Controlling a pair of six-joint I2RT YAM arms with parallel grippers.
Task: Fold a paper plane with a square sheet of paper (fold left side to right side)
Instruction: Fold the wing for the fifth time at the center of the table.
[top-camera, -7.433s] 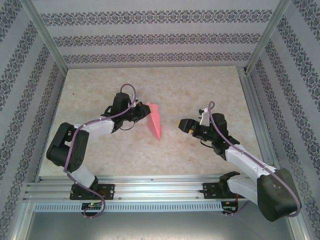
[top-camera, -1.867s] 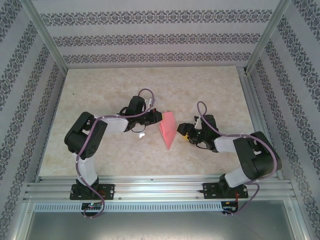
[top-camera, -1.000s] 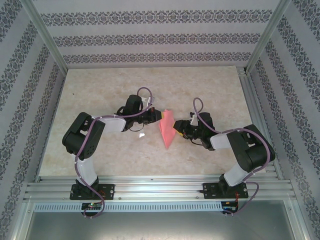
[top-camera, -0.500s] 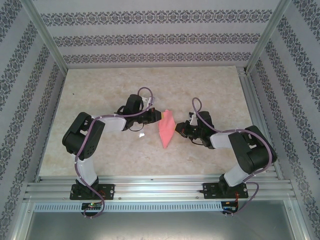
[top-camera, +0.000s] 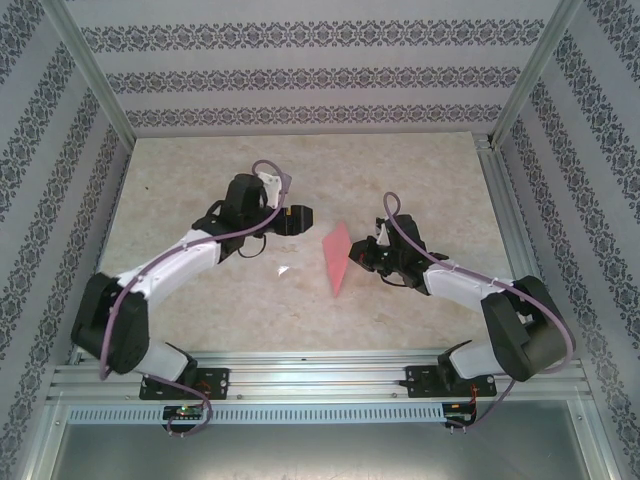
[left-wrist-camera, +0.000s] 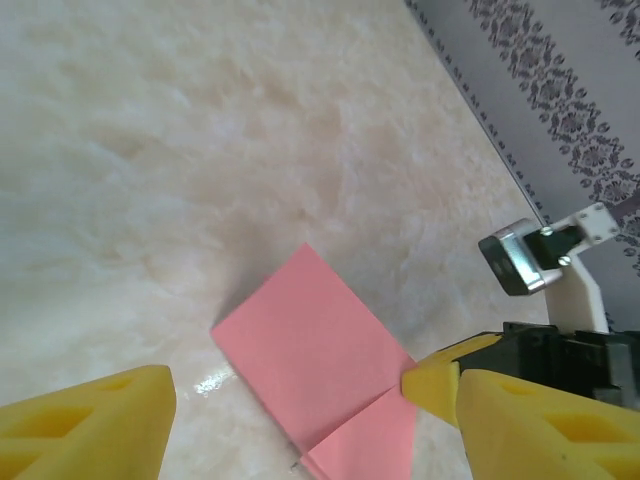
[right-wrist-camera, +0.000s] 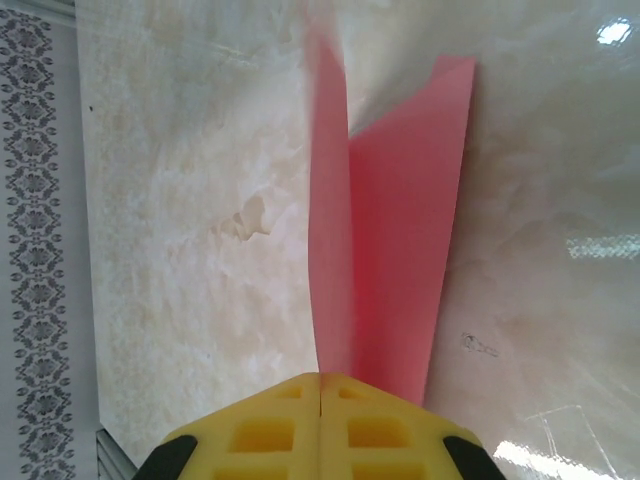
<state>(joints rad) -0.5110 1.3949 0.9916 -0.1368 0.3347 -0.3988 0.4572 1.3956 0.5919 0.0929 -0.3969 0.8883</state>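
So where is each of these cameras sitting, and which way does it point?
Top view: fixed above and behind the arms, looking down at the table; both arms show, with the left gripper apart and the right gripper pinching the paper.
Left wrist: on the left arm, looking past its own open gripper at the paper and the right gripper.
Right wrist: on the right arm, looking along its shut gripper at the paper it holds.
Shared: all three see the paper; top and left wrist both see the right gripper.

The pink paper plane (top-camera: 338, 258) sits at mid-frame, its point toward the lower edge. The right gripper (top-camera: 358, 256) touches its right side. The left gripper (top-camera: 298, 217) hovers apart, up and left of it.
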